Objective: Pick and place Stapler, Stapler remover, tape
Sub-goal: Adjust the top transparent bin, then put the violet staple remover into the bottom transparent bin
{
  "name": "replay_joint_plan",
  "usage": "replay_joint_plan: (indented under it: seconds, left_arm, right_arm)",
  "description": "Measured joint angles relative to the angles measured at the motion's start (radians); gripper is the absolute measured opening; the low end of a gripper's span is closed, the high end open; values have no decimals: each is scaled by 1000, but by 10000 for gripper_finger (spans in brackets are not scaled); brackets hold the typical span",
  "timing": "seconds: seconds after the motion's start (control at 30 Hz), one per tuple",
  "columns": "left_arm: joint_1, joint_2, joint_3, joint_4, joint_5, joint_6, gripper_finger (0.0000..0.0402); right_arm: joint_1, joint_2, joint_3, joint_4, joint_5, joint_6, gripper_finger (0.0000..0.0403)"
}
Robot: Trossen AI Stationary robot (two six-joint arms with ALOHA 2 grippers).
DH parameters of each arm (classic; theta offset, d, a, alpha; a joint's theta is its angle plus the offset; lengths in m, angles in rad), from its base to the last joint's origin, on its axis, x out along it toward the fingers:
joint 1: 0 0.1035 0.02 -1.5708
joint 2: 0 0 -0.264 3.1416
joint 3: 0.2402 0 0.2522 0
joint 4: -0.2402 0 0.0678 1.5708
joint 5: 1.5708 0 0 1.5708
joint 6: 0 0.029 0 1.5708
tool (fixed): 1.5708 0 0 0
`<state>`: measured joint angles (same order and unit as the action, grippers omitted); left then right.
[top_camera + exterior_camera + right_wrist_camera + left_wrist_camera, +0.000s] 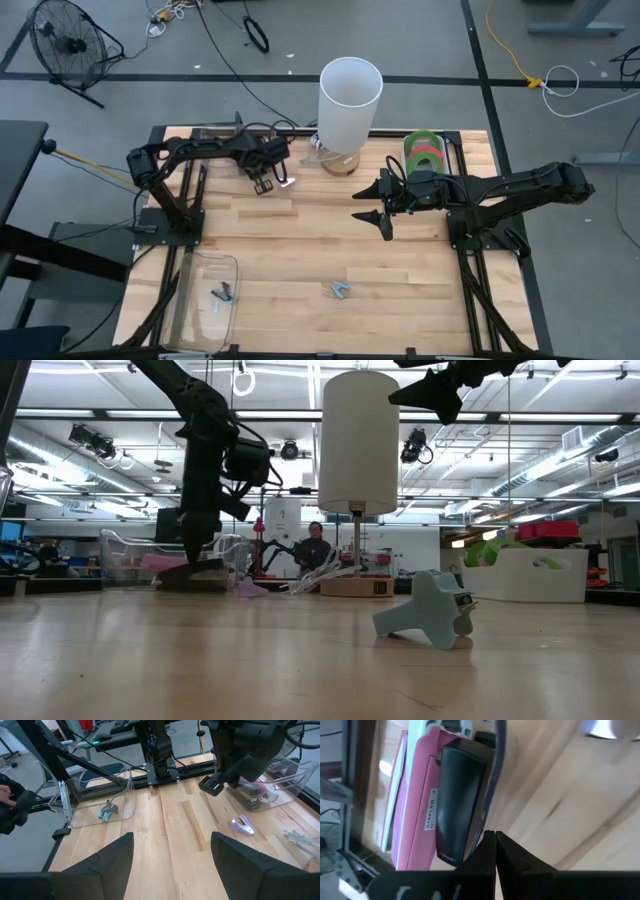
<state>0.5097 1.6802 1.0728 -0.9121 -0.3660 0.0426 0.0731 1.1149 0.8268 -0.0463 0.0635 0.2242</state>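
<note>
Green and red tape [424, 152] rings lie stacked in a bin at upper right of the high view. Just left, the right gripper [383, 207] hangs partly open and empty. Upper left, the left gripper [268, 183] is closed beside a stapler [457, 802]

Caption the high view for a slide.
Left claw closed near the lamp; right claw open mid-table; a staple remover lies loose.

A grey floor [420, 40] crossed by dark lines is seen around the wooden surface [300, 250]. A black fan [65, 40] and loose cables [255, 35] are laid on it. Ceiling strip lights [560, 465] are lit beyond.
</note>
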Motion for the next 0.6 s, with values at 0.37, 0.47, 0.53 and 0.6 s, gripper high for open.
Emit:
replay_joint_plan:
  seconds: [0.37, 0.47, 0.53, 0.6]
  left_arm:
    - [46, 0, 0, -16, 11, 21, 1]
    - [19, -1, 1, -26, 37, 3, 1]
    - [-5, -19, 1, -29, 61, 3, 1]
    - [-34, -42, 1, -22, 68, 1, 1]
  right_arm:
    - [0, 0, 0, 0, 0, 3, 263]
    - [0, 0, 0, 0, -1, 3, 263]
    - [0, 0, 0, -1, -1, 3, 263]
    - [0, 0, 0, -3, -2, 3, 263]
